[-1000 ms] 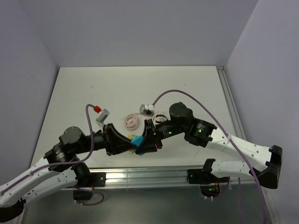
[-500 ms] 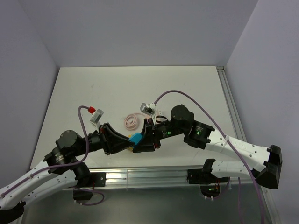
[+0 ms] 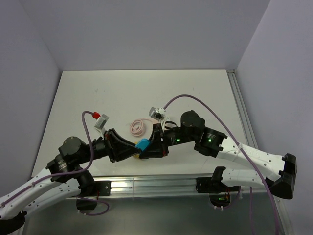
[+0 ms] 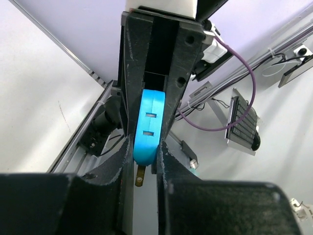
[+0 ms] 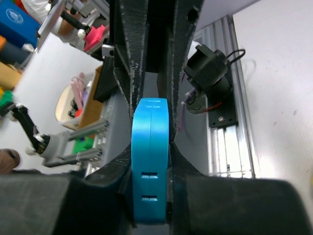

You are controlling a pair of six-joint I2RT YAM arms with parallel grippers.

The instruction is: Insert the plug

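— Two pincers on one small thing? Which of you has it?

— Both. My left gripper is clamped on one end of the blue plug, pads flat against its broad sides. My right gripper is closed on the other end, nose to nose with the left.

— And where is the plug?

— Between my two wrists, over the near part of the table, just in front of the pink cable coil. It looks lifted off the surface, though I cannot tell how high.

— How will it handle?

— Light and rigid, I judge: smooth moulded plastic, so it may slide if the squeeze slackens. Its narrow face carries two slots, and a brass blade shows below it in the left wrist view. That blade is the part I would expect to bend. The hold belongs on the flat sides, well off the slots and the blade.

— The surface and the room?

— A white matte tabletop, an aluminium rail along its near edge, and pale lilac walls close around it. What the plug goes into, I cannot make out.
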